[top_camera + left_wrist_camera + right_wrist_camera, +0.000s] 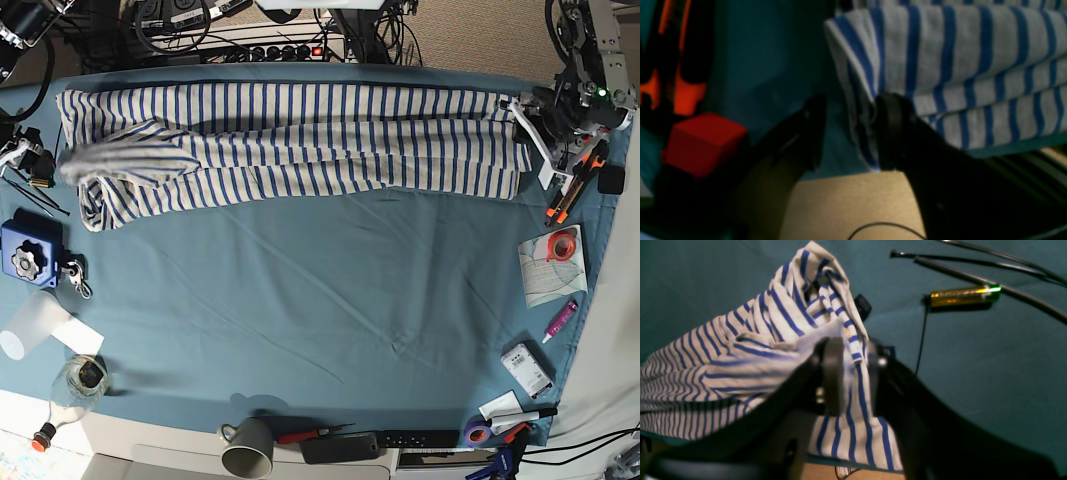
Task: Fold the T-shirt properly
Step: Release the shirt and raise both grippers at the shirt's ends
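T-shirt (300, 140) is laid in a long folded band, both corners being released by parted left gripper (846, 133) and right gripper (853, 373); a crosswise fold is judged next

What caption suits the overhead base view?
Striped T-shirt folded into a long band across the teal table cloth, a robot arm at each end.

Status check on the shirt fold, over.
Left gripper open at T-shirt corner. Right gripper parted, cloth between. Shirt folded lengthwise along far edge. Nothing blocking.
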